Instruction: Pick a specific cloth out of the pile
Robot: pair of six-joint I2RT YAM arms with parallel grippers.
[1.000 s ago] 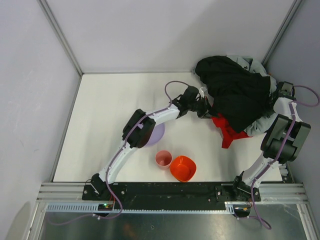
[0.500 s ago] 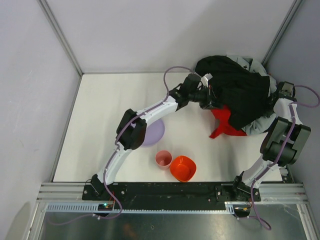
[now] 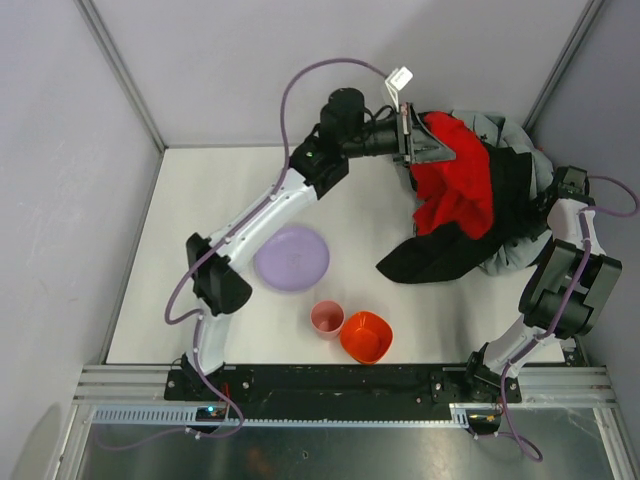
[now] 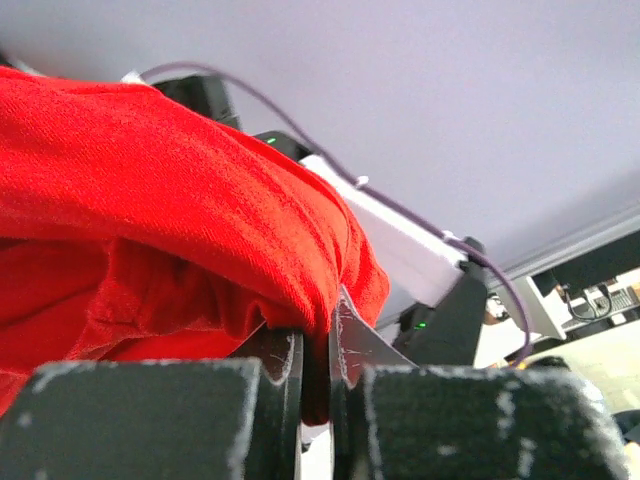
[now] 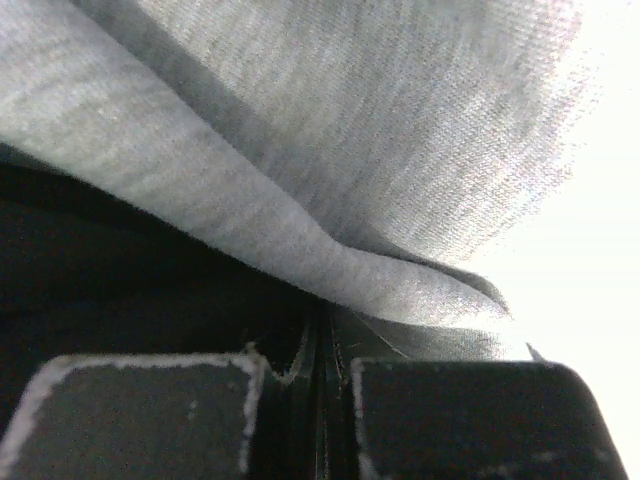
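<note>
Nearest the arm bases, an orange bowl (image 3: 365,336) and a pink cup (image 3: 326,317) sit side by side on the white table (image 3: 220,200), with a purple plate (image 3: 292,258) just beyond them to the left. Further back on the right lies the pile (image 3: 515,235), grey fabric at its right edge and a black garment (image 3: 430,255) spilling out of it toward the middle of the table. The right gripper (image 3: 548,198) is pushed into the pile's right flank. In the right wrist view, the right gripper (image 5: 325,335) has its jaws pressed together with no gap, its tips against a grey fold (image 5: 350,150) with black fabric to the left; whether any thread of it is caught between them cannot be told. The cloth (image 3: 455,190), bright red, hangs in the air above the pile, its upper edge running up to the left gripper (image 3: 412,140), which is held high at the back. The left wrist view shows the left gripper (image 4: 316,350) closed almost completely, its jaws nipping a thin fold of the cloth (image 4: 150,200), the rest bulging over and to the left of the fingers (image 4: 280,355).
</note>
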